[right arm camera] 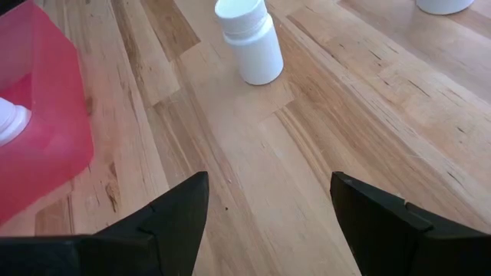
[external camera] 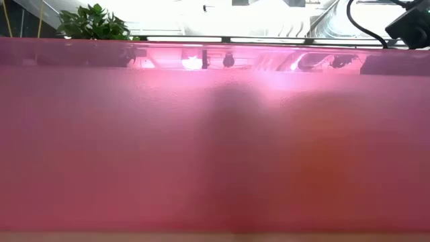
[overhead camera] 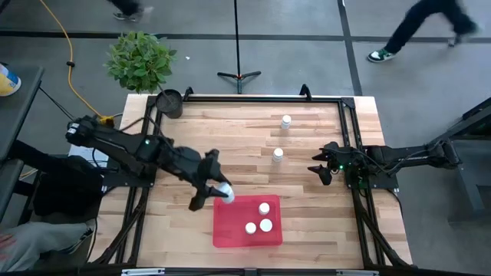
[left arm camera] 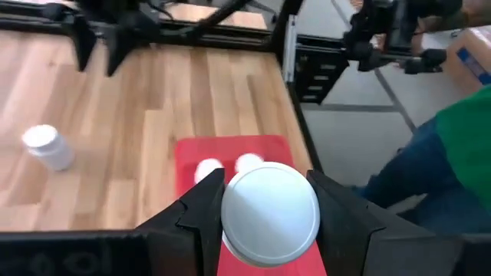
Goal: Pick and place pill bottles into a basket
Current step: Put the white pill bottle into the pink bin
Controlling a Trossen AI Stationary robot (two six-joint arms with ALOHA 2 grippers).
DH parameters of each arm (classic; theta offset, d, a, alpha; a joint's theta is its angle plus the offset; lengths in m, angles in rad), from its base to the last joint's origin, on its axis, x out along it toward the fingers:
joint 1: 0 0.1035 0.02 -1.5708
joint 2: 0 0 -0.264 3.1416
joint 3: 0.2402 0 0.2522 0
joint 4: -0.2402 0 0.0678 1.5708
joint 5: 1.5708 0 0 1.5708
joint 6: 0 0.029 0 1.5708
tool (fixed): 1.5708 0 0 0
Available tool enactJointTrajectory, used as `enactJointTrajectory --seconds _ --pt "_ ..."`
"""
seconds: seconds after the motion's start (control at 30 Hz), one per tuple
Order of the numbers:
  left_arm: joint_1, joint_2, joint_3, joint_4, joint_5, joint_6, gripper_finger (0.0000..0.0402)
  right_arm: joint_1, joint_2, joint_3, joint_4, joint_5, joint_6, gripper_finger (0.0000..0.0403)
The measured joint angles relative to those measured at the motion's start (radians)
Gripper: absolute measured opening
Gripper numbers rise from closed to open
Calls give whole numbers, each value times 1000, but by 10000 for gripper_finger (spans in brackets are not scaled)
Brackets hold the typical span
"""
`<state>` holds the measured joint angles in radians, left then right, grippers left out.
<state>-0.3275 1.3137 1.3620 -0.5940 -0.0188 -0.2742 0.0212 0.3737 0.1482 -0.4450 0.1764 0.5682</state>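
Bottle first: the small white cylindrical pill bottle with the round white cap [left arm camera: 270, 213] sits clamped between the 2 dark fingers of my left pincer [overhead camera: 217, 192], cap toward the wrist camera. From above, it hangs over the far-left corner of the flat red translucent plastic basket [overhead camera: 230, 230], right at the rim, not yet clearly inside.

3 white-capped bottles [overhead camera: 258, 220] already stand in the basket's right half, close together. 2 more wait upright on the pale wooden counter [overhead camera: 192, 130]: one just beyond the basket [overhead camera: 277, 156], one farther back [overhead camera: 286, 122].

To do this placement well, I judge I should carry the bottle further in over the bare left part of the basket, well apart from the 3 already there, so it knocks none over. Then I should lower it close to the floor before parting the fingers; a release at the rim could tip it back onto the counter.

My right pincer [right arm camera: 268, 207] waits near the counter's right edge, fingers apart and holding nothing, with the nearer loose bottle ahead of it.
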Motion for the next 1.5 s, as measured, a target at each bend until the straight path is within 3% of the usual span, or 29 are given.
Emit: enactJointTrajectory --seconds 0.17,0.43,0.67,0.83,1.03,1.5 --pt "-44 89 0 -17 -53 -19 193 0 5 0 2 0 0 264" --pt "-95 266 0 -33 -219 -19 193 0 20 -1 8 -1 1 264" --pt "-114 401 0 13 -229 -22 193 0 20 -1 8 -3 1 264" --pt "-113 443 0 65 -252 -23 193 0 20 -1 8 -3 1 264" --pt "-112 469 0 117 -363 -28 193 0 20 -1 8 -3 0 264" --pt "-111 537 2 165 -370 -100 193 0 19 -1 8 -9 -7 263"
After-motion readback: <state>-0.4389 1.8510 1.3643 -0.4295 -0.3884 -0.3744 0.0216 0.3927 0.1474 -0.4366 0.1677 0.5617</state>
